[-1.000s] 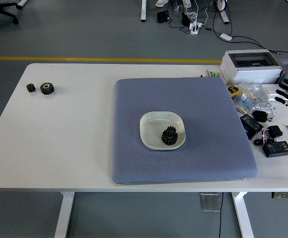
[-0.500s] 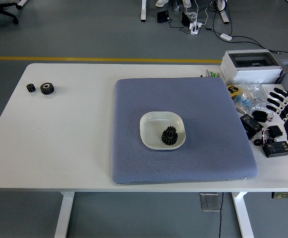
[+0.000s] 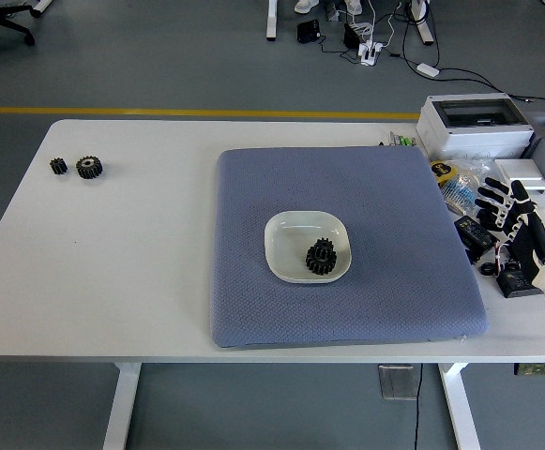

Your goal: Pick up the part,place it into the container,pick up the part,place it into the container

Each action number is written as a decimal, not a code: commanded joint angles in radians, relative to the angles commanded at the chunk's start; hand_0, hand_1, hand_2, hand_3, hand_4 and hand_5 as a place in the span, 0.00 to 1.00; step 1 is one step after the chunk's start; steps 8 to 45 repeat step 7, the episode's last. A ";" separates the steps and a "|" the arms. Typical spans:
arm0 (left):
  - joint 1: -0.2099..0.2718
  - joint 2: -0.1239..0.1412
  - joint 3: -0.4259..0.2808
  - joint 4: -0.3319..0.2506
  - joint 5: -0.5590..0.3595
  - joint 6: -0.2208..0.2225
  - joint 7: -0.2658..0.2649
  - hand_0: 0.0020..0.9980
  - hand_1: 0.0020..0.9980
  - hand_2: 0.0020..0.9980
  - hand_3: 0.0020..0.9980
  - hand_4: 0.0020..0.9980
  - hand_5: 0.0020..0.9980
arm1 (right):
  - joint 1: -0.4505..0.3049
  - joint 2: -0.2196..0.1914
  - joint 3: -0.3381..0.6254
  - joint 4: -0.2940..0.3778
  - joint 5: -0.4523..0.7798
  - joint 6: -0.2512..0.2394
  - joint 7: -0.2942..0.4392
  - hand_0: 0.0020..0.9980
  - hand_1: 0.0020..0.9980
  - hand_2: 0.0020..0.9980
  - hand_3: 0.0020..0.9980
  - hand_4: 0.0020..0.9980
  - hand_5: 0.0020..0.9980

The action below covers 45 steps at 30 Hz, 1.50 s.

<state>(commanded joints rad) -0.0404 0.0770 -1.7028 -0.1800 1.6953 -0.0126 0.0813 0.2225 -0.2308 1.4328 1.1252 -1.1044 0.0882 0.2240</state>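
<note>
At three o'clock, the right hand [image 3: 514, 217] has advanced inward over the clutter, fingers spread, holding nothing. One gear [image 3: 321, 256] already sits in the dish [image 3: 286, 239]; two gears [image 3: 78, 167] wait at ten o'clock, so another pick seems underway.

A right robot hand [image 3: 508, 208] is seen with black fingers marked by white segments. A black wrist is followed by a white forearm section
</note>
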 joint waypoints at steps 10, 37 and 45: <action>0.001 0.001 -0.004 0.000 0.005 0.000 0.001 0.72 0.68 0.69 0.57 0.61 0.57 | 0.000 -0.001 -0.008 0.002 0.014 -0.010 0.009 0.94 0.85 0.87 0.88 1.00 1.00; 0.001 0.001 -0.004 0.000 0.005 0.000 0.001 0.72 0.68 0.69 0.57 0.61 0.57 | 0.000 -0.001 -0.008 0.002 0.014 -0.010 0.009 0.94 0.85 0.87 0.88 1.00 1.00; 0.001 0.001 -0.004 0.000 0.005 0.000 0.001 0.72 0.68 0.69 0.57 0.61 0.57 | 0.000 -0.001 -0.008 0.002 0.014 -0.010 0.009 0.94 0.85 0.87 0.88 1.00 1.00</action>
